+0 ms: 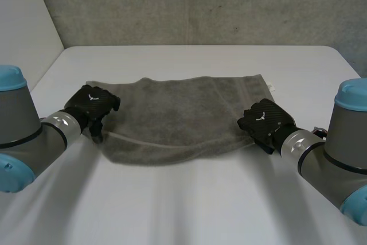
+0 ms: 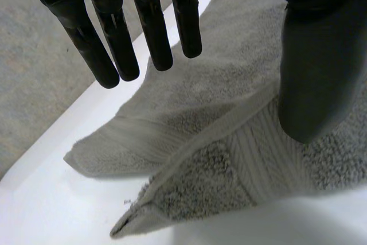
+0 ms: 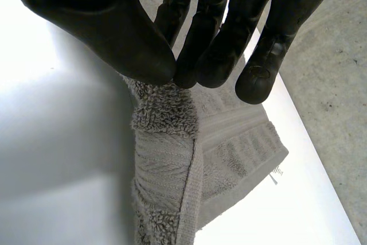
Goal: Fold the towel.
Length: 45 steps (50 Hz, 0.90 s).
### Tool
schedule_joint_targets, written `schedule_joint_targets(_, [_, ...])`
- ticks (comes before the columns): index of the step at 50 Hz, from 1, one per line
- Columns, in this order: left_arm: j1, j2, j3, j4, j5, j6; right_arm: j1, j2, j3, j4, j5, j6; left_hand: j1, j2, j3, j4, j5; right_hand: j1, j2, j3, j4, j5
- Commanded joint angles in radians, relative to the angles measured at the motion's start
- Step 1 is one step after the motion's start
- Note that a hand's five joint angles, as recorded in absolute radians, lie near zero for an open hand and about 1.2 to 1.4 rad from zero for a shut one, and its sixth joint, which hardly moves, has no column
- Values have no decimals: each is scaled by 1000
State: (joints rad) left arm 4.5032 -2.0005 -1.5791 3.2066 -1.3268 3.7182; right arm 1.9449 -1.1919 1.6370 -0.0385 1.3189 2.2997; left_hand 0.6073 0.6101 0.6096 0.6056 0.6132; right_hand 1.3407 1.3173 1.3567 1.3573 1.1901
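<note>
Grey towel (image 1: 183,113) lies across the middle of the white table (image 1: 189,210), doubled over itself, its near edge bowed. My right hand (image 1: 265,120) is at its near right corner, thumb and fingers (image 3: 218,44) pinched on a bunched tuft; the corner itself hangs free of the grip. My left hand (image 1: 92,104) is at the left end, fingers (image 2: 114,44) straight and spread above the cloth, thumb tip down on the upper layer. At the far right corner is a small white tag (image 1: 270,88), unreadable.
</note>
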Motion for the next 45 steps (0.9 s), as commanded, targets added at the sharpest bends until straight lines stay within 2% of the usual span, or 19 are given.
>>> schedule_joint_targets(1, [33, -14, 7, -88, 3, 11, -11, 3, -3, 3, 0, 4, 8, 5, 6, 10, -172, 56, 79, 40, 39, 32])
schedule_joint_targets(8, [36, -18, -18, -91, 20, 12, -11, 29, -11, 11, 8, 12, 143, 141, 141, 145, -37, 56, 79, 40, 39, 32])
schedule_joint_targets(9, [40, -21, -19, -88, 21, 12, -11, 37, -14, 12, 11, 15, 213, 210, 211, 215, 33, 56, 79, 40, 39, 32])
schedule_joint_targets(10, [46, -32, -19, -87, 20, 12, -11, 43, -16, 12, 13, 15, 391, 388, 389, 393, 211, 56, 79, 40, 39, 32])
schedule_joint_targets(11, [47, -32, -19, -87, 20, 12, -11, 43, -16, 12, 13, 15, 393, 390, 391, 395, 213, 56, 79, 40, 39, 32])
schedule_joint_targets(13, [51, -61, -21, -85, 12, 12, -14, 55, -16, 14, 14, 21, 787, 785, 785, 789, 607, 56, 79, 40, 39, 32])
schedule_joint_targets(17, [54, -63, -22, -83, 9, 12, -35, 68, -16, 17, 17, 49, 789, 786, 787, 791, 609, 56, 79, 40, 39, 32])
schedule_joint_targets(18, [54, -63, -22, -82, 9, 12, -46, 69, -13, 19, 16, 76, 789, 786, 787, 791, 609, -19, 4, -35, -36, -43])
schedule_joint_targets(19, [59, -63, -22, -79, 8, 11, -56, 68, -11, 20, 14, 114, 789, 786, 787, 791, 609, -197, -174, -213, -214, -221])
schedule_joint_targets(20, [59, -63, -22, -79, 8, 11, -57, 68, -11, 20, 14, 115, 789, 786, 787, 791, 609, -199, -175, -215, -215, -223])
schedule_joint_targets(21, [63, -63, -25, -76, 8, 9, -69, 68, -11, 20, 10, 159, 789, 786, 787, 791, 609, -388, -364, -404, -404, -412])
schedule_joint_targets(22, [63, -63, -25, -76, 8, 9, -69, 68, -11, 20, 9, 159, 789, 786, 787, 791, 609, -390, -366, -406, -406, -414])
schedule_joint_targets(24, [65, -58, -36, -76, 8, 5, -104, 58, -9, 25, 2, 243, 789, 786, 787, 791, 609, -583, -559, -599, -599, -607])
schedule_joint_targets(27, [63, -47, -47, -76, 8, 5, -138, 46, 6, 28, -9, 306, 789, 786, 787, 791, 609, -674, -651, -690, -691, -698])
schedule_joint_targets(36, [62, 5, -76, -70, 9, -3, -256, -31, 112, 20, -116, 376, 789, 786, 787, 791, 609, -783, -759, -799, -799, -807])
schedule_joint_targets(40, [63, 5, -75, -68, 9, -3, -279, -54, 144, 19, -133, 376, 789, 786, 787, 791, 609, -839, -815, -855, -855, -863])
schedule_joint_targets(45, [67, 3, -68, -62, 9, -6, -366, -69, 208, 3, -184, 397, 789, 786, 787, 791, 609, -883, -859, -899, -899, -907])
